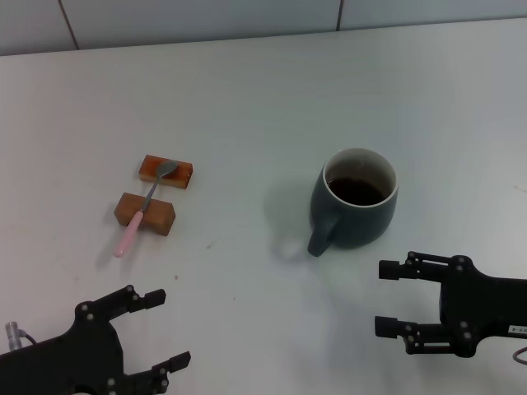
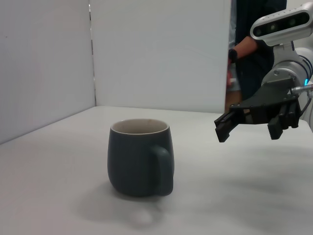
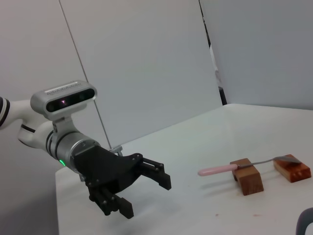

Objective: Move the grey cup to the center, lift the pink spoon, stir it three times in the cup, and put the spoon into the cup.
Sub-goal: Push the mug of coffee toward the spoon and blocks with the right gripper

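The grey cup (image 1: 354,197) stands upright on the white table right of centre, handle toward the near side; it also shows in the left wrist view (image 2: 139,157). The pink spoon (image 1: 144,208) lies across two orange-brown blocks at the left, bowl on the far block, pink handle past the near one; it also shows in the right wrist view (image 3: 234,167). My right gripper (image 1: 393,298) is open and empty, near and right of the cup. My left gripper (image 1: 170,329) is open and empty at the near left, well short of the spoon.
The far block (image 1: 167,171) and near block (image 1: 145,213) bear the spoon. The white table (image 1: 247,99) runs back to a pale wall. In the wrist views each shows the other arm's gripper: the right one (image 2: 247,128), the left one (image 3: 142,188).
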`<move>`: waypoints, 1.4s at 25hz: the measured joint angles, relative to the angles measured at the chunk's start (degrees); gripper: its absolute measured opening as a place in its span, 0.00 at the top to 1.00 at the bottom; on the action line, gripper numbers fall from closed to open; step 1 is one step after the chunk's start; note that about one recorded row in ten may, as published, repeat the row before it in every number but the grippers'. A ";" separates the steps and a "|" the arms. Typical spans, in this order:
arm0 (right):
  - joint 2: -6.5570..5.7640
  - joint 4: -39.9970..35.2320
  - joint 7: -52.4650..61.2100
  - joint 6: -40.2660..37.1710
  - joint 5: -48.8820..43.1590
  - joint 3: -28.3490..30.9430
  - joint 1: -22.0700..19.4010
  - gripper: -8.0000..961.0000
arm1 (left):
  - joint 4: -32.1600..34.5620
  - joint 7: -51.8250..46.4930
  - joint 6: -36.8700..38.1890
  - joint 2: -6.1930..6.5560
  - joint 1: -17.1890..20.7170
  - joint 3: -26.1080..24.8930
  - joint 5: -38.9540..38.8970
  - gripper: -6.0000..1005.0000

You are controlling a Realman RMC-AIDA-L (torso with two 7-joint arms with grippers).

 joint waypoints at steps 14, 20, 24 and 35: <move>-0.08 2.55 -6.59 -0.81 6.69 0.60 -1.41 0.28 | 0.08 0.00 0.19 0.00 -0.08 0.00 0.04 0.20; -0.24 12.68 -21.82 6.42 29.96 1.29 -6.88 0.32 | 0.09 0.00 0.25 0.01 -0.11 0.10 0.04 0.20; -0.24 22.00 -34.96 12.08 43.45 2.73 -7.97 0.39 | 0.03 -0.05 0.23 0.01 -0.11 0.18 0.04 0.20; -0.24 36.81 -56.84 25.26 48.19 4.08 -2.12 0.82 | -0.16 -0.07 0.39 0.00 -0.11 0.18 0.06 0.20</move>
